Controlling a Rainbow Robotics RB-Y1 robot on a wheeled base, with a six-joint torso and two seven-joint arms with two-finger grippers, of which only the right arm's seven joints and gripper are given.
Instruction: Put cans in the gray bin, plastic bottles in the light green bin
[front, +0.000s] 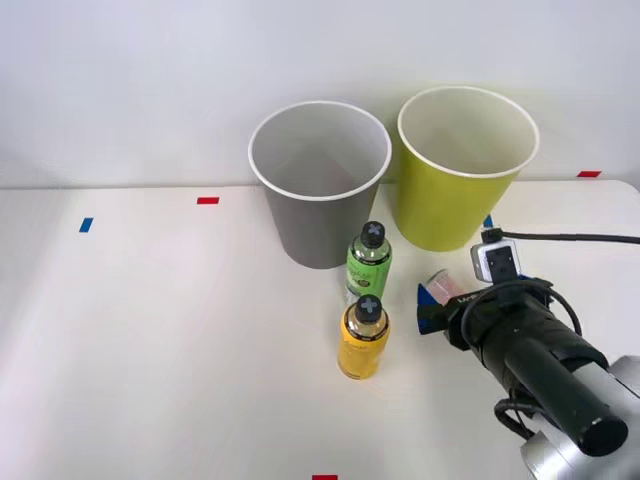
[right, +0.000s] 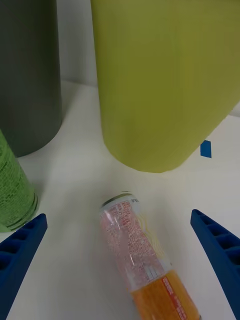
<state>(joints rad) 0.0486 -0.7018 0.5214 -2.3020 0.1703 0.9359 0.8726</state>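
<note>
Spread wide and empty, right gripper (right: 120, 260) straddles the can (right: 142, 250) lying on its side, ready to close. At twelve o'clock stands the light green bin (right: 165, 80); the gray bin (right: 27, 75), its target, at ten.

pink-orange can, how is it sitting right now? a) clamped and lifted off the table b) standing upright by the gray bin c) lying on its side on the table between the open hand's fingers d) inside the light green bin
c: the pink-orange can lies on its side on the white table, with the right hand open and a blue finger on either side, not touching it.
</note>
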